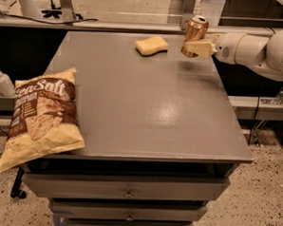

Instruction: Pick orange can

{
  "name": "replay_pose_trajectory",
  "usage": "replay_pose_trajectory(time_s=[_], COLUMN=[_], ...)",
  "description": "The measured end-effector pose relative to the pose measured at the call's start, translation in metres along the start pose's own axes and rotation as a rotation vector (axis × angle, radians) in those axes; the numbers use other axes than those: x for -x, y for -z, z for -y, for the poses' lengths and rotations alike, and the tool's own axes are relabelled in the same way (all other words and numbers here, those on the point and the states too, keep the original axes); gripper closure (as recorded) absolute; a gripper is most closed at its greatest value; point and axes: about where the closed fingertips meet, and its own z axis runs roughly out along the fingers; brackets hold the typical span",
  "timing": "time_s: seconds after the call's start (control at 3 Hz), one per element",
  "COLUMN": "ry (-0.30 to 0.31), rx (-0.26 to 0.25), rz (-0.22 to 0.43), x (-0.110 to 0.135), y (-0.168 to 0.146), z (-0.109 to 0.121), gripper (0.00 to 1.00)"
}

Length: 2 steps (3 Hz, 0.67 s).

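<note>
The orange can (pixel 195 33) is a golden metallic can with a silver top. It is at the table's far right corner, tilted slightly, with a shadow on the grey table (pixel 146 110) just below it. My gripper (pixel 200 47) reaches in from the right on a white arm and is shut on the can's lower half. The can looks held a little above the tabletop.
A pale yellow sponge (pixel 151 45) lies left of the can at the back. A brown and cream chip bag (pixel 41 114) hangs over the table's left front edge. A small white bottle (pixel 1 80) stands on a shelf to the left. Drawers (pixel 128 192) sit under the table.
</note>
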Motion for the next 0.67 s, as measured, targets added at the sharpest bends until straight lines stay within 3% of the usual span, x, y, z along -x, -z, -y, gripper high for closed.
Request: replay_pose_trajectory(time_s=[0.33, 0.67], ry=[0.035, 0.033], rx=[0.115, 0.121], rz=[0.002, -0.002], x=[0.0156, 0.0136], y=[0.0281, 0.0247], z=[-0.0526, -0.0536], gripper=[1.0, 1.0])
